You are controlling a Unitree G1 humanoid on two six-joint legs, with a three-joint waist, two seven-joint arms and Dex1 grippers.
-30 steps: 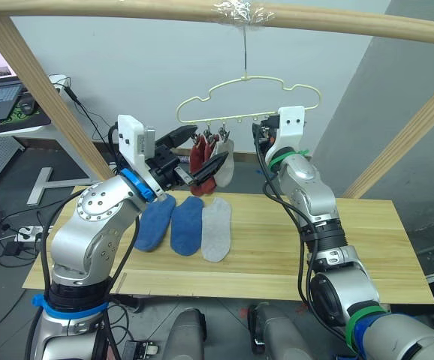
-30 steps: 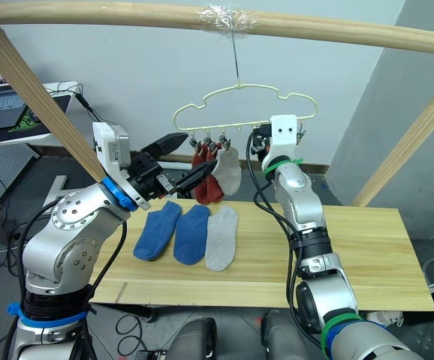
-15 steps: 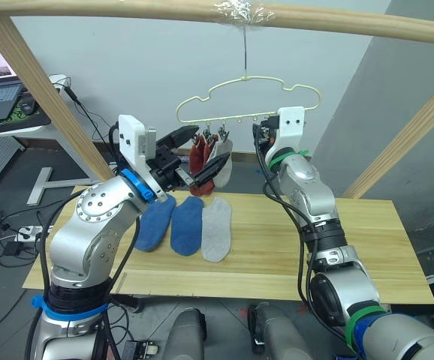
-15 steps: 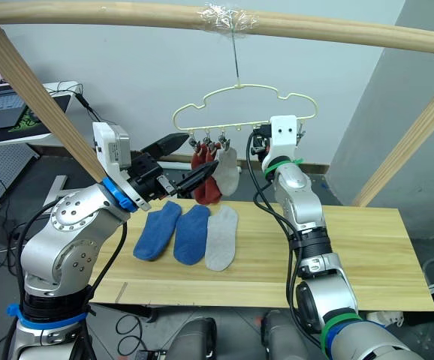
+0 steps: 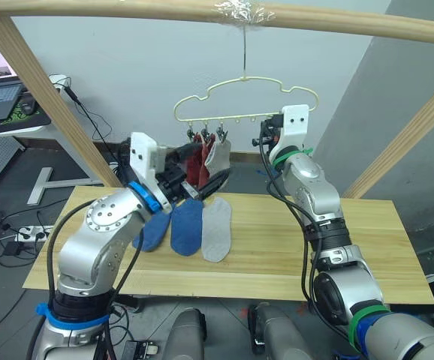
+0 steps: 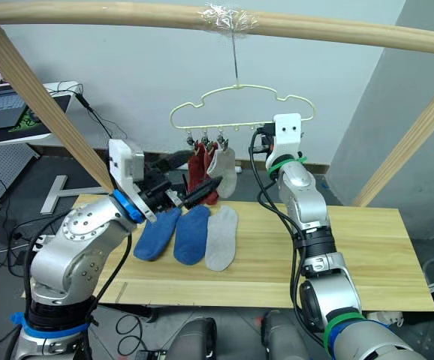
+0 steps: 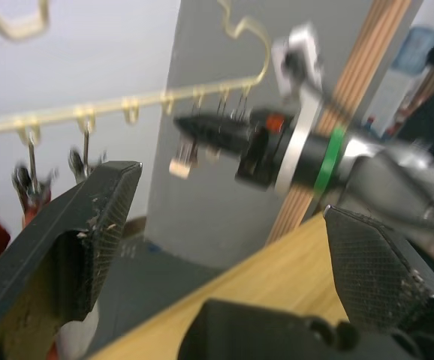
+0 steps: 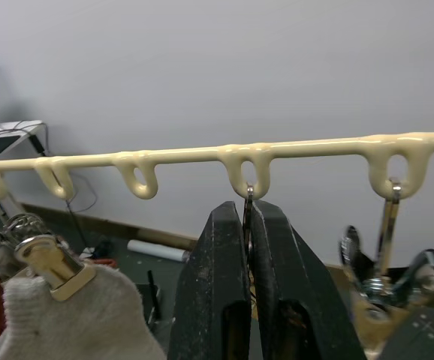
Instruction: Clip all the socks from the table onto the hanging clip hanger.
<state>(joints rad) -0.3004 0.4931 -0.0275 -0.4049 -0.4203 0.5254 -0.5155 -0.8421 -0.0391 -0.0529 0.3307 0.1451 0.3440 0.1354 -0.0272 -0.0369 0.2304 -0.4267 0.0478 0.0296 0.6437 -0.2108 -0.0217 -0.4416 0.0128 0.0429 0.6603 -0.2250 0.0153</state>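
Three socks (image 5: pixel 188 225) lie mid-frame on the table (image 5: pixel 367 247); three hang clipped on the clip hanger (image 5: pixel 239 101). Left gripper (image 5: pixel 202 176), fingers spread and empty, has dropped lower. Right gripper (image 8: pixel 248 247) has just closed on a clip.

The scene is lit evenly and softly; no hard shadows are cast. In the left wrist view, the clip hanger (image 7: pixel 127 112) is blurred.
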